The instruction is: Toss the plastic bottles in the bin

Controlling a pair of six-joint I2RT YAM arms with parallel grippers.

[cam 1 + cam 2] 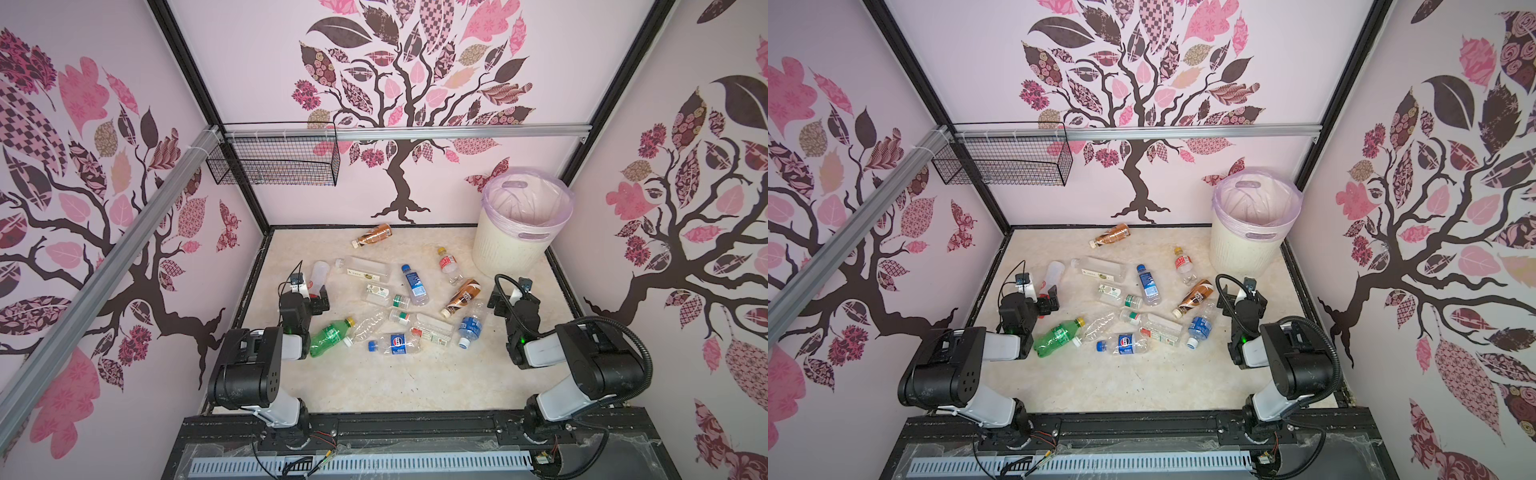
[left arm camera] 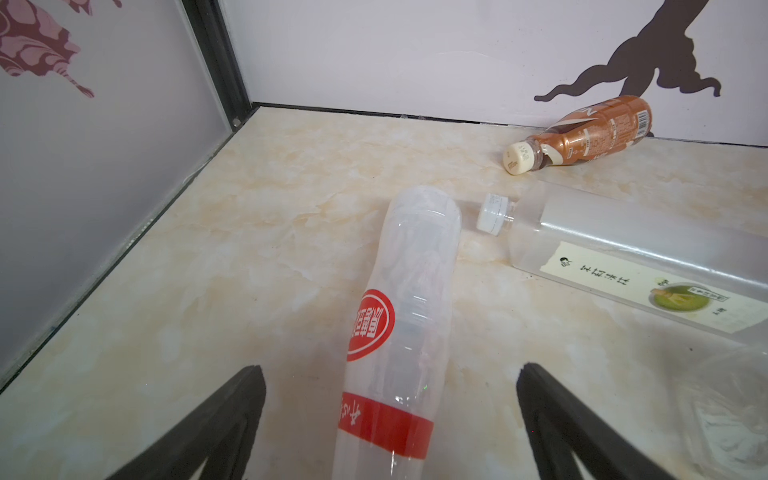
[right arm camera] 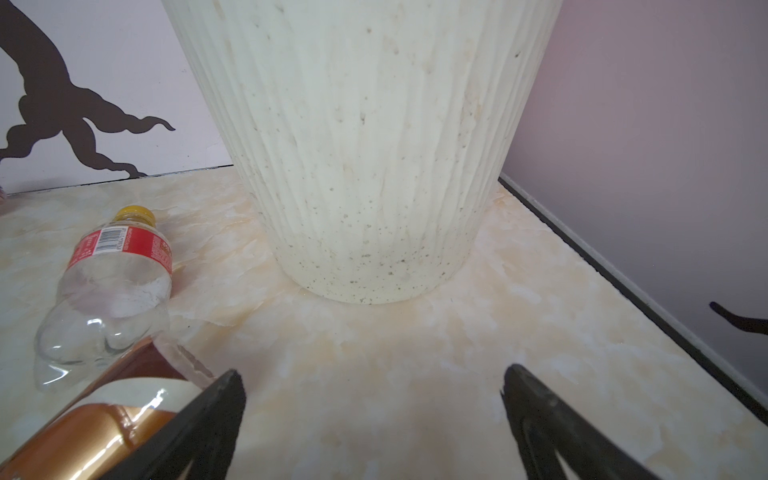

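Several plastic bottles lie scattered on the marble floor, among them a green bottle (image 1: pixel 330 336), a blue-labelled bottle (image 1: pixel 413 284) and a brown bottle (image 1: pixel 374 235) at the back wall. My left gripper (image 2: pixel 390 370) is open, and its fingers straddle a clear red-labelled bottle (image 2: pixel 399 299) without touching it. A square clear bottle (image 2: pixel 631 266) lies beside it. The cream ribbed bin (image 1: pixel 523 224) with a lilac liner stands at the back right. My right gripper (image 3: pixel 374 370) is open over bare floor in front of the bin (image 3: pixel 365 145). A second brown bottle (image 3: pixel 95 424) is beside one finger.
A black wire mesh basket (image 1: pixel 274 160) hangs from the aluminium rail (image 1: pixel 415 132) at the back left. Patterned walls close in the floor on three sides. A red-labelled bottle with a yellow cap (image 3: pixel 112 282) lies near the bin's base.
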